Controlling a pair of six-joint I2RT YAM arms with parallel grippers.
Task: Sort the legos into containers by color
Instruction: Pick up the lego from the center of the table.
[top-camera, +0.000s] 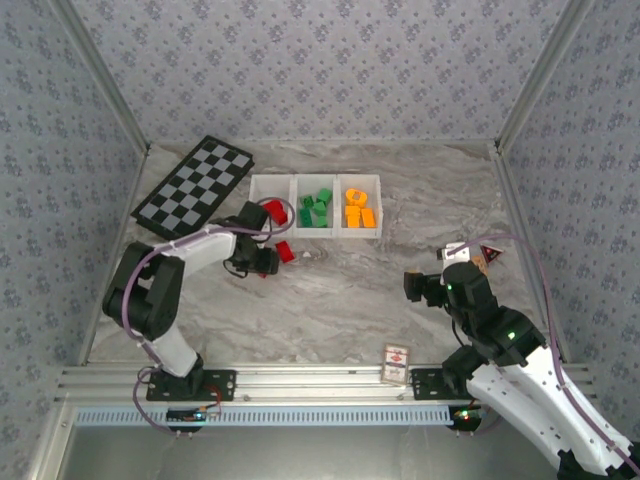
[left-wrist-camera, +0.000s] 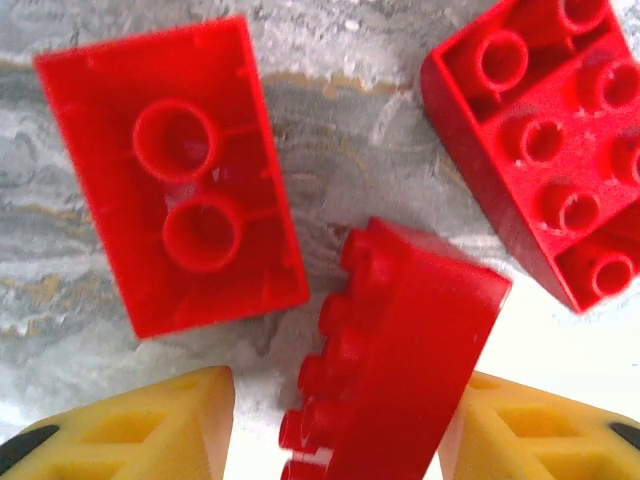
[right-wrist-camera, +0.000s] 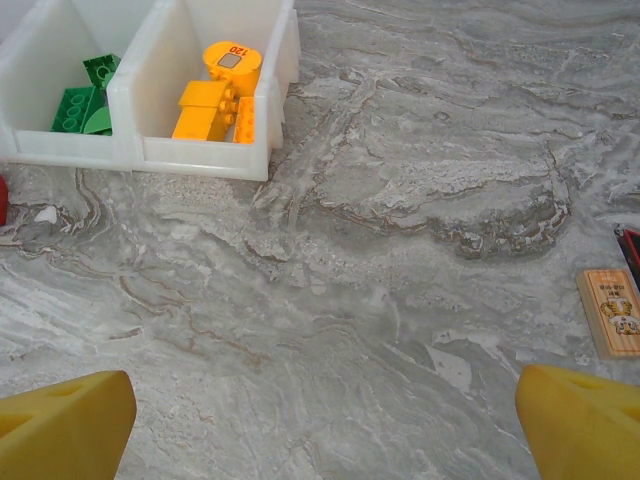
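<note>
Legos (left-wrist-camera: 215, 175) in red, three, lay on the table (left-wrist-camera: 360, 130) under the left gripper (left-wrist-camera: 335, 430), whose parted fingers (left-wrist-camera: 130, 430) straddled one tilted brick (left-wrist-camera: 400, 340). The right wrist view instead showed green bricks (right-wrist-camera: 75, 100) and orange bricks (right-wrist-camera: 210, 105) in two bins (right-wrist-camera: 190, 155), beyond the wide-open right gripper (right-wrist-camera: 325, 425).

Upper-right red lego (left-wrist-camera: 545, 140) partly beyond the picture's edge.

Two matching arms here: the left arm (top-camera: 205, 245) wears white shells over black joints, the right arm (top-camera: 530, 385) likewise (green lights glowing on its joints). Purple-grey cables (top-camera: 540, 272) loop along both. Chunky yellow fingers (left-wrist-camera: 130, 425), triangular recesses moulded in.
</note>
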